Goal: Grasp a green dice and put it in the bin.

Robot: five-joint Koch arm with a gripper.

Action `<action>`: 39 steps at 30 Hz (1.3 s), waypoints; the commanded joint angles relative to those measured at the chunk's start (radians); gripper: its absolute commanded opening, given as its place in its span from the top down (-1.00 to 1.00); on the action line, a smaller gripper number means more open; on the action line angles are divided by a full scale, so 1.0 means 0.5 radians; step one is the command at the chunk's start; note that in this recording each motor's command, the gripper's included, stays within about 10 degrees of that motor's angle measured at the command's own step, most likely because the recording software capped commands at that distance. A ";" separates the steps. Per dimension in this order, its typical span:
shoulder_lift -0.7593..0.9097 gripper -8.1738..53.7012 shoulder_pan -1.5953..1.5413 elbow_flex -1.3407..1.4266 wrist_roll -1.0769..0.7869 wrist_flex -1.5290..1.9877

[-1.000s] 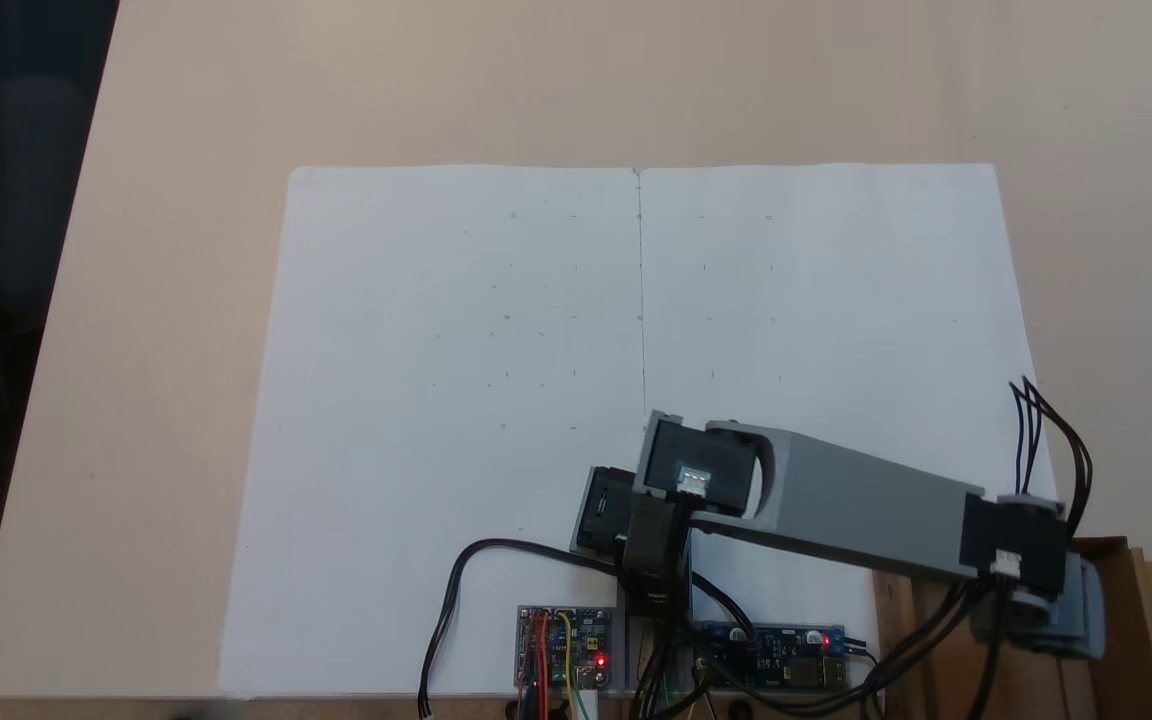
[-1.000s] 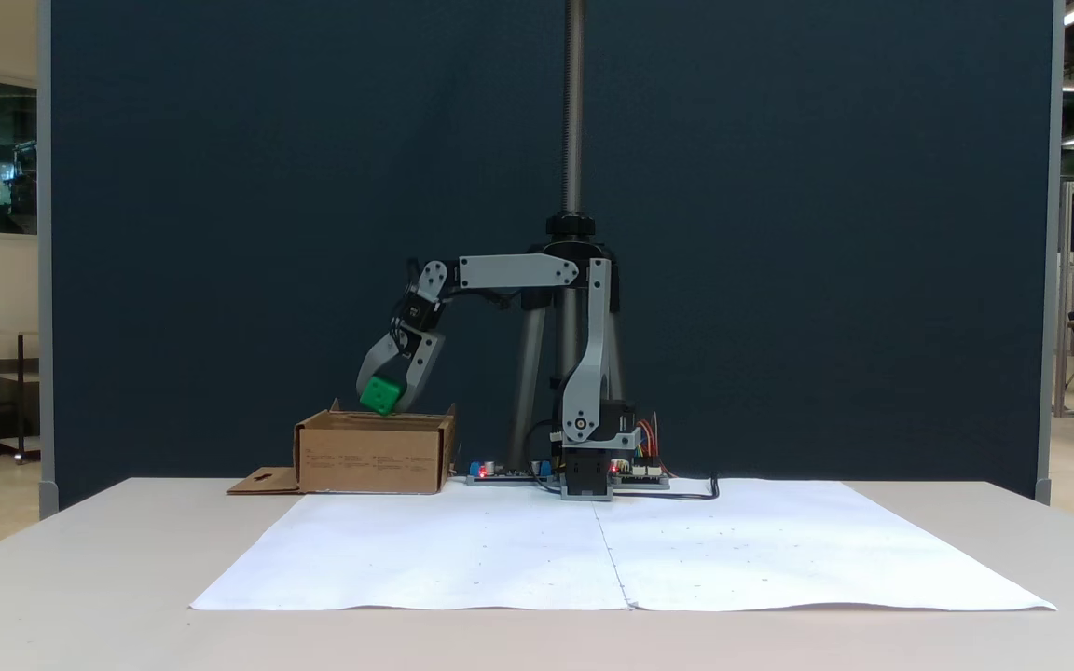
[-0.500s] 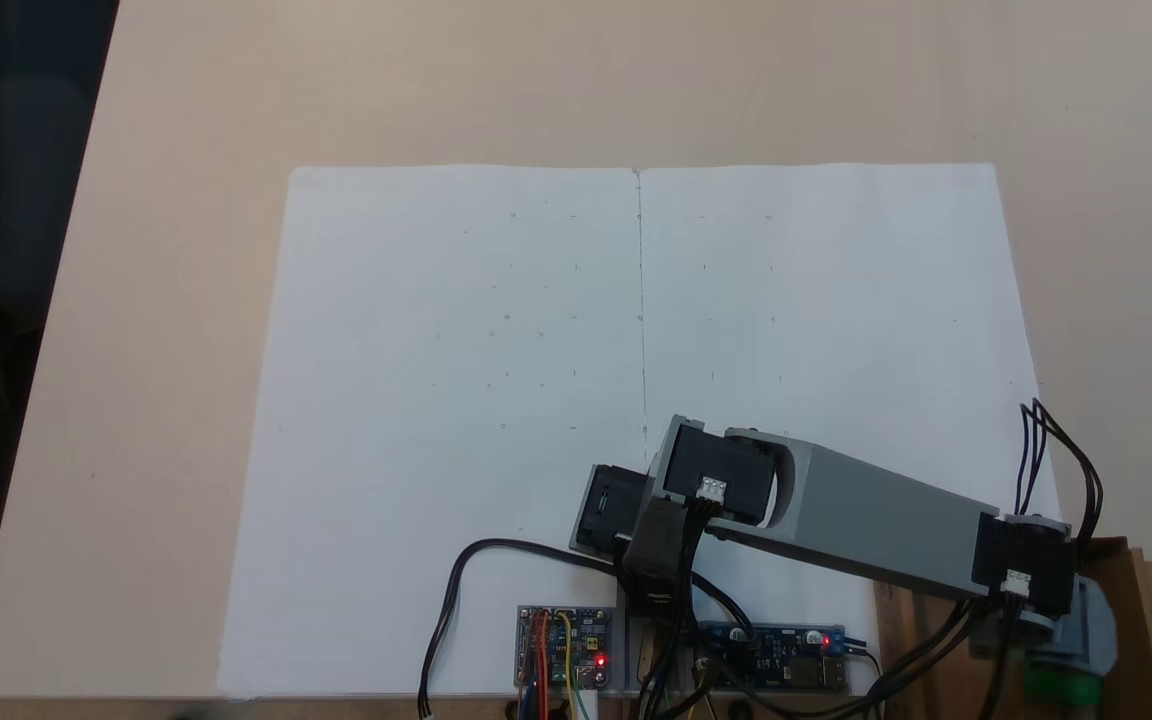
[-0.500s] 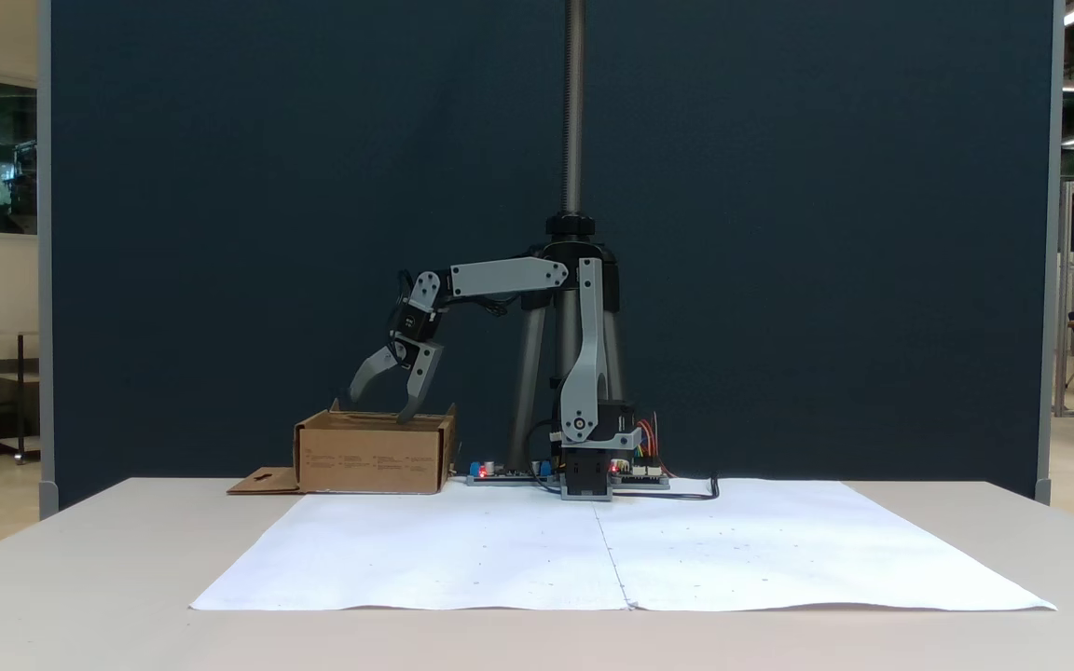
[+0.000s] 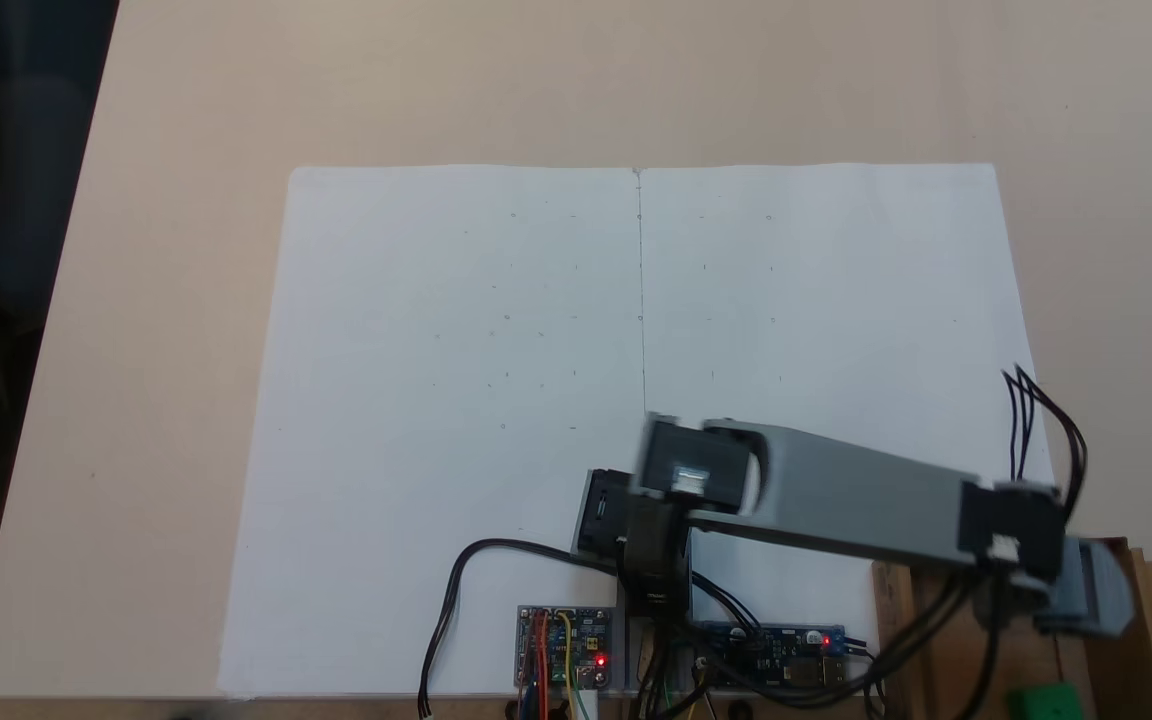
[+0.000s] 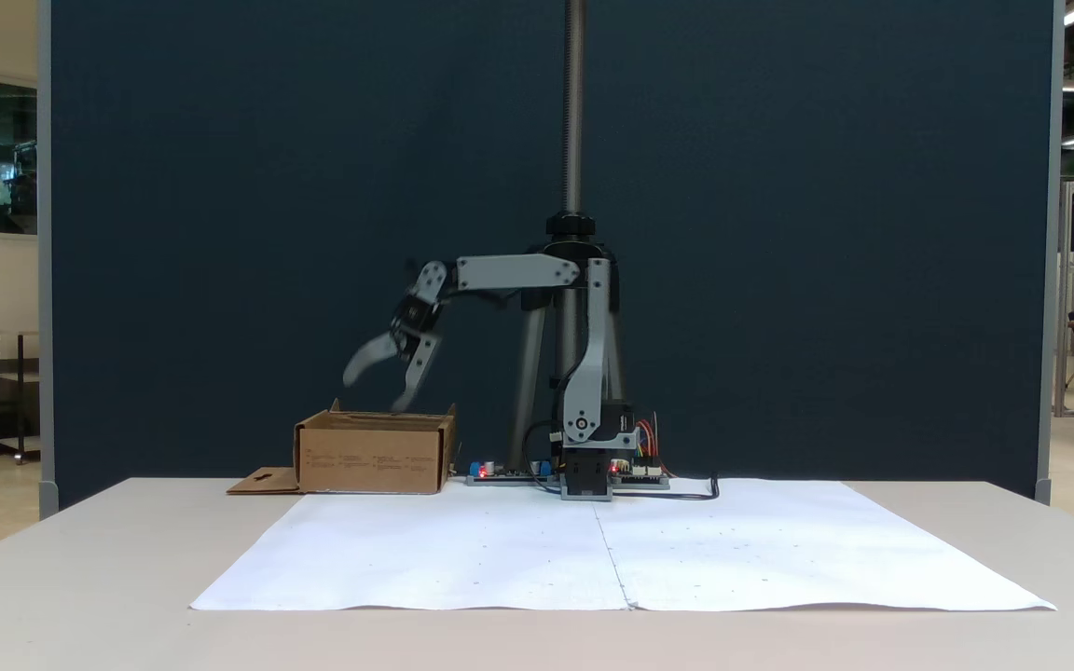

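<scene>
Where the cardboard bin (image 5: 1151, 600) meets the bottom right corner of a fixed view, the green dice (image 5: 1048, 700) lies inside it, part cut off by the frame edge. In a fixed view from the front, the grey gripper (image 6: 375, 393) hangs above the bin (image 6: 371, 454), blurred, jaws spread wide and empty. White paper (image 6: 612, 550) covers the table (image 6: 80, 578) beside the bin.

Beige table (image 5: 166, 300) carries a big white paper sheet (image 5: 456, 400). The bin (image 6: 369, 454) sits beside the sheet's corner.
</scene>
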 commanded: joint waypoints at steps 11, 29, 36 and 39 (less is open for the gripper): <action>0.445 -0.64 -1.258 -0.696 0.693 -0.092; 0.436 -0.69 -3.154 -0.466 0.687 -0.104; 0.561 -0.68 -3.470 0.175 0.638 -0.450; 0.647 -0.69 -3.470 0.617 0.380 -0.674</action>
